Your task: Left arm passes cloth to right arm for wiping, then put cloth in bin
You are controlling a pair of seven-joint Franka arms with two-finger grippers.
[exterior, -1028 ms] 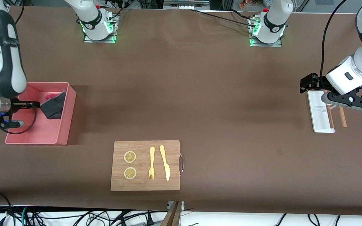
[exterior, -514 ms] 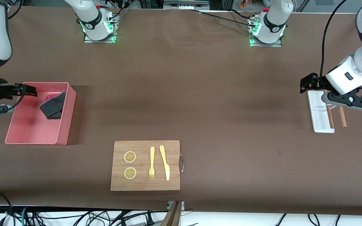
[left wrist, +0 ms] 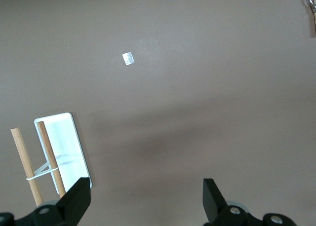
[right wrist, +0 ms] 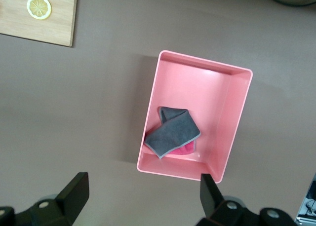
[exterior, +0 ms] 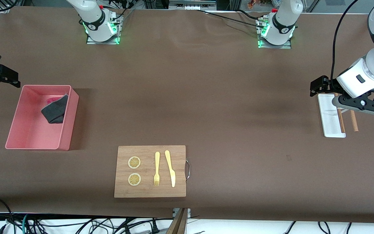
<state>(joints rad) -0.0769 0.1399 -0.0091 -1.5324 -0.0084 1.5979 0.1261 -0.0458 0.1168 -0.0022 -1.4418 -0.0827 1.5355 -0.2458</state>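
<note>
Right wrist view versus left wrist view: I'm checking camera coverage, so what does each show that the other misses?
Only the right wrist view shows the bin with the cloth lying inside against a wall, grey face up with a bit of pink beneath, plus a corner of the cutting board with a lemon slice. Only the left wrist view shows the white tray with two wooden sticks and a small white scrap. Both show brown table and their own open, empty gripper: right gripper, left gripper.

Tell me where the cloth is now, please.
The cloth lies in the bin at the right arm's end of the table, grey face up, against the wall toward the cutting board.
</note>
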